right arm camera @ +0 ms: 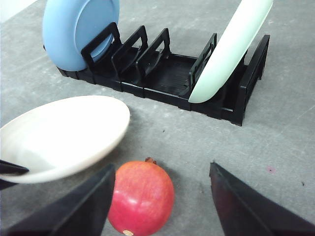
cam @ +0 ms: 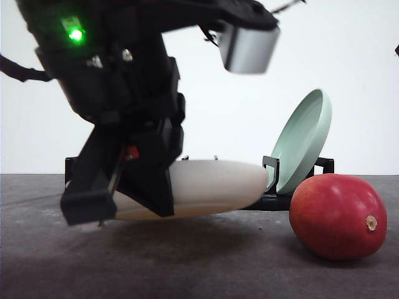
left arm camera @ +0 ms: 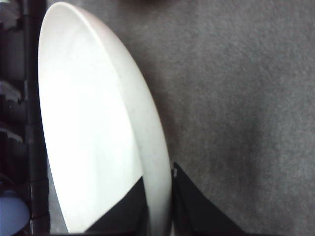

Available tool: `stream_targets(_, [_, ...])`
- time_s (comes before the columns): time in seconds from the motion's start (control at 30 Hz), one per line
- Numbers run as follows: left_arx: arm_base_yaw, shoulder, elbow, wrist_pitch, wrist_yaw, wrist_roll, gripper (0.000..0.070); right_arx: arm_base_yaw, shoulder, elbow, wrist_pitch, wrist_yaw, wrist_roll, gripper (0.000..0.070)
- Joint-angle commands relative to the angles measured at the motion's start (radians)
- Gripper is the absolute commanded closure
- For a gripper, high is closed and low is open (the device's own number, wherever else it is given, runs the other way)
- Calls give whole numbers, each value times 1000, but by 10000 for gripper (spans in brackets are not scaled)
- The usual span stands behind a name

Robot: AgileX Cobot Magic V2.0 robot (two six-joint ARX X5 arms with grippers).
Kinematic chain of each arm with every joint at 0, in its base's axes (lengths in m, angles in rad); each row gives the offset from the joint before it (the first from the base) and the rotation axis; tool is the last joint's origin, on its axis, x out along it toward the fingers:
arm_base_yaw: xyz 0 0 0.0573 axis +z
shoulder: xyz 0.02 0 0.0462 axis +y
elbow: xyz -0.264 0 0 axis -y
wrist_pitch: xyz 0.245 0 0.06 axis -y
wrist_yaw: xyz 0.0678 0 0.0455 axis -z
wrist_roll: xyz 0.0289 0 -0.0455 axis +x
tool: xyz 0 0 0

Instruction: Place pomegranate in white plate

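The left claw [left arm camera: 160, 206] is clenched on the rim of the round cream matte plate [cam: 206, 187]; the right claw [right arm camera: 160, 196] spreads wide above the smooth red pomegranate [right arm camera: 141, 196] resting on the desk [cam: 199, 268]. Probably firm, heavy, rolls easily: grip across its widest middle.

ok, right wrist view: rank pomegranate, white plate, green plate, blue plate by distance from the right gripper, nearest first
1. Pomegranate, on the table between the right gripper fingers.
2. White plate, beside the pomegranate, held by the left gripper.
3. Green plate, at the near end of the rack.
4. Blue plate, at the far end of the rack.
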Motion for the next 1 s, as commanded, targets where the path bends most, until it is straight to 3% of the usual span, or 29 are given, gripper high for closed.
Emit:
stream_targets(0.0, [-15,21,22,2,-7,40,687,4,2,16,9,-1,-8,316])
stream_targets(0.1, [-15,25,22,-4,-5,46,648,4,2,16,9,0,-9,316])
stream_targets(0.3, [-15,25,23,-12,-5,23,401,4,2,16,9,-1,-9,316])
stream_targets(0.4, [-15,25,40,-44,22,-20,374,4,2,16,9,0,-9,316])
stream_targets(0.6, [29,15,148,-159,231,-170,265,4,2,16,9,0,-9,316])
stream_targets(0.83, [190,-33,239,-249,511,-356,263,4,2,16,9,-1,-9,316])
stream_targets(0.97, [326,-85,239,-247,587,-436,264,4,2,16,9,-1,-9,316])
